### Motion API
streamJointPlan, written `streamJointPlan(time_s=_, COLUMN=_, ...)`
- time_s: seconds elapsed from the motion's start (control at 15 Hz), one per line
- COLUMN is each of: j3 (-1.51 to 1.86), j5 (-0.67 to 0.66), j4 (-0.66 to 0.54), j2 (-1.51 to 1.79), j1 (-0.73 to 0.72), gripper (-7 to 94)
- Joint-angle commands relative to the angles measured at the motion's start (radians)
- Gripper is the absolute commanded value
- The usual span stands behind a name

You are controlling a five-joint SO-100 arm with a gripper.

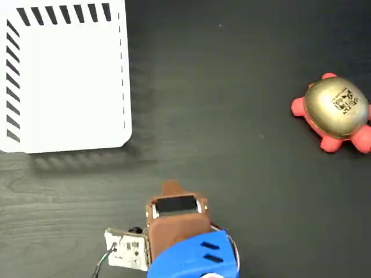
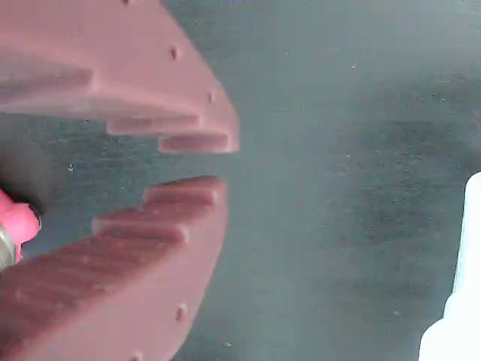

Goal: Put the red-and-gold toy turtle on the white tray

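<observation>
My hand, narrowly parted and empty; the turtle, likely soft and light, suits a grip across its shell.

The work surface is a desk with a dark, near-black top. In the fixed view, seen from above, it fills the whole frame; no desk edge, wall, floor or window is visible. A fine wood-grain pattern runs horizontally across the top, most evident along the lower part of the frame. The finish is matte with a slight sheen. Lighting is diffuse and even, producing soft-edged shadows on the surface. Small pale specks are scattered on the top. In the wrist view the same desk appears grey-green and blurred, with faint horizontal streaks and a few light specks. No other furniture is visible in either view.
</observation>
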Motion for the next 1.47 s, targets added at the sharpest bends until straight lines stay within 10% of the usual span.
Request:
streamJointPlan(time_s=0.0, j3=-0.011, j5=0.005, j4=0.008, j2=0.003, j1=-0.011, gripper=0)
streamJointPlan(time_s=1.13, j3=-0.012, j5=0.055, j4=0.002, j2=-0.015, j1=-0.015, gripper=0)
streamJointPlan(time_s=1.4, j3=-0.351, j5=0.107, j4=-0.083, j2=-0.451, j1=0.089, gripper=0)
